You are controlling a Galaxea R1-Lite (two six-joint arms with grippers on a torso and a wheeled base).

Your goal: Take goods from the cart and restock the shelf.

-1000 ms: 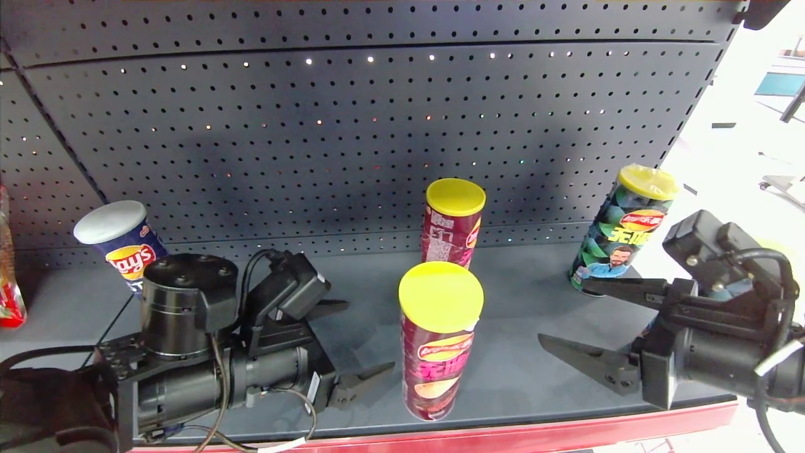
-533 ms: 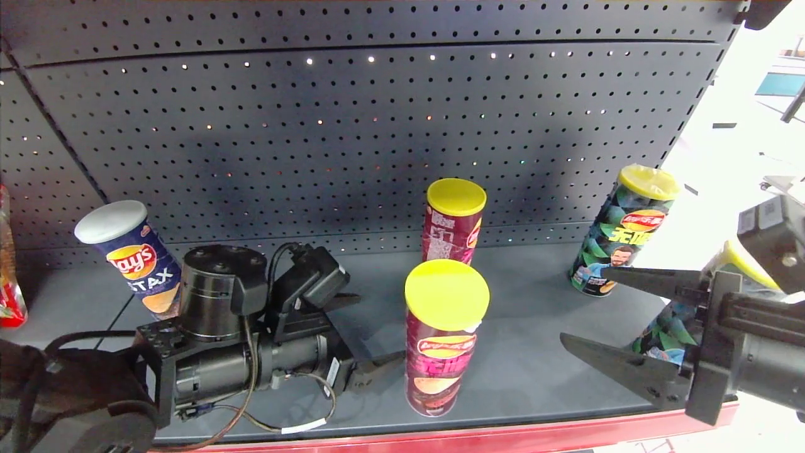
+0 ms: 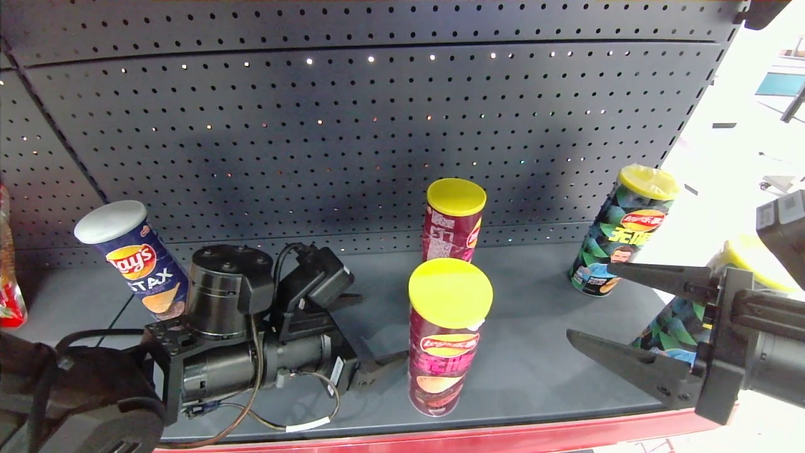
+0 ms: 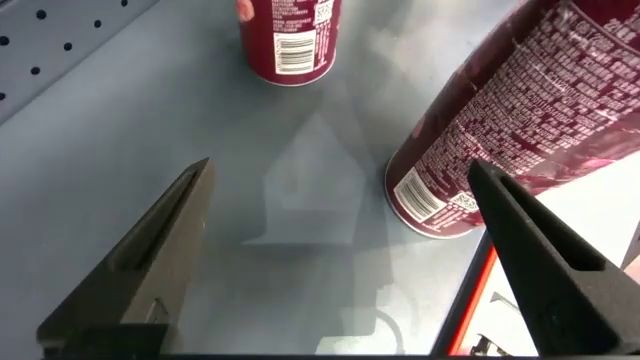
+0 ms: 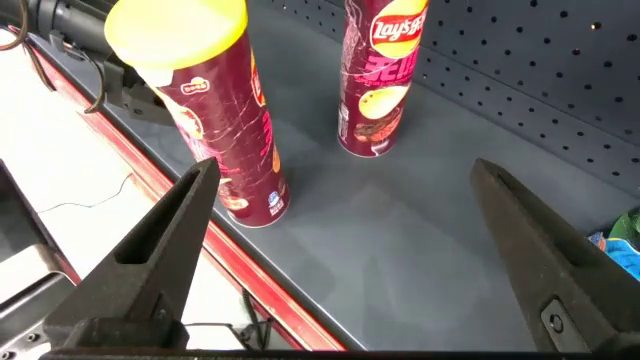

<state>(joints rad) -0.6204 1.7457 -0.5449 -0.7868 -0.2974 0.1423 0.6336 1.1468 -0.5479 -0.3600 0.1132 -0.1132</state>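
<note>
On the grey shelf (image 3: 534,352) a maroon chip can with a yellow lid (image 3: 448,340) stands upright near the front edge; a second maroon can (image 3: 454,223) stands behind it. My left gripper (image 3: 368,333) lies low on the shelf just left of the front can, open, holding nothing. In the left wrist view the front can (image 4: 520,110) sits by one finger and the back can (image 4: 290,40) lies farther off, left gripper (image 4: 340,168) open. My right gripper (image 3: 591,302) hangs open to the right of the front can (image 5: 210,100), with the back can (image 5: 385,70) beyond.
A blue can (image 3: 135,261) leans at the back left, beside a red bag (image 3: 6,283). One green can (image 3: 622,233) stands at the back right; another (image 3: 685,314) is partly hidden behind my right arm. A perforated back panel (image 3: 377,126) closes the shelf; its front lip (image 3: 503,434) is red.
My left gripper has slid right, closer to the front maroon can. My right gripper has moved slightly up and to the right, with the second green can still partly hidden behind it.
</note>
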